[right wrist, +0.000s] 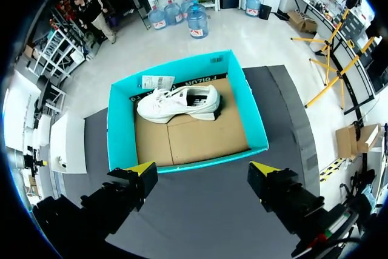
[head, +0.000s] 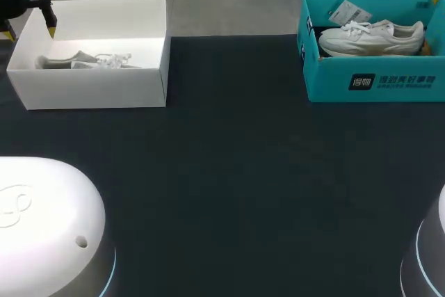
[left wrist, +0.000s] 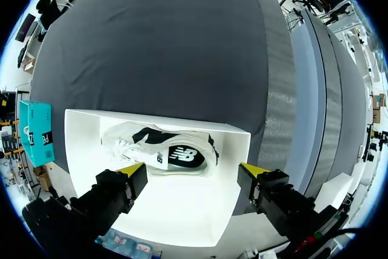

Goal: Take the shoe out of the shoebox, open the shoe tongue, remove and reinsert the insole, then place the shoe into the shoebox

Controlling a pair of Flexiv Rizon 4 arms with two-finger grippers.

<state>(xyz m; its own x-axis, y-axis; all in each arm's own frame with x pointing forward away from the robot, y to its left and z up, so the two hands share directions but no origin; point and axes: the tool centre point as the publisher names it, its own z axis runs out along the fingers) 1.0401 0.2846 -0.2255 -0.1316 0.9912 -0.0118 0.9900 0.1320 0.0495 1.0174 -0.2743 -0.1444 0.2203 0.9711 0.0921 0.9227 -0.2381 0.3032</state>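
We hold our left gripper (left wrist: 193,170) above the white shoebox (head: 97,92), its 2 yellow-tipped fingers spread wide with nothing in them. Seen from the wrist, 1 finger sits to either side of the shoe (left wrist: 160,150) below.

That white shoe with black panels stands on its sole on the floor of the white shoebox. It rests close against the long wall that faces the middle of the dark table (head: 236,172). The 4 white walls stand all around it, and the box is open at the top.

Far across the table from the white shoebox, on our right, stands a teal shoebox (head: 375,81), also open-topped. It holds a second white shoe (head: 372,36), upright along the wall farthest from us, with a paper tag (head: 348,13) at the toe end. Our right gripper (right wrist: 203,167) hangs above the teal box's near wall, equally wide open and holding nothing. Bare dark tabletop lies between the 2 boxes.
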